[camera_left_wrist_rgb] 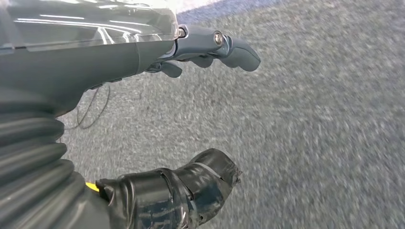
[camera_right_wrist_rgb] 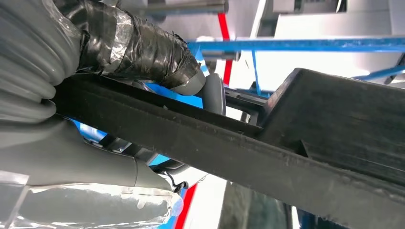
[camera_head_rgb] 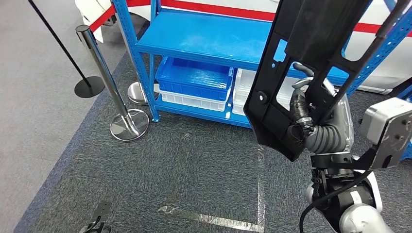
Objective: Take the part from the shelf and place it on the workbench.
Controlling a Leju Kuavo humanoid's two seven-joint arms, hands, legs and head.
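Part [camera_head_rgb: 311, 53], long and black, sits gripped in the right hand [camera_head_rgb: 311, 114] before the blue shelf [camera_head_rgb: 204, 41]; left hand [camera_left_wrist_rgb: 143, 119] hangs over carpet, fingers [camera_left_wrist_rgb: 229, 47] spread, holding nothing.

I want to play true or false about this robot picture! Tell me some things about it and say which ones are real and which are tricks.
1. The right robot hand holds a big black part. True.
2. The black part is lying on the blue shelf. False: it is lifted up in the air in front of the shelf, held by the robot hand.
3. A blue bin sits on a white bin on the shelf's low level. True.
4. The left robot hand holds a part too. False: it is empty, with only grey carpet below it.
5. The shiny post has fallen over. False: it stands upright on its round base.
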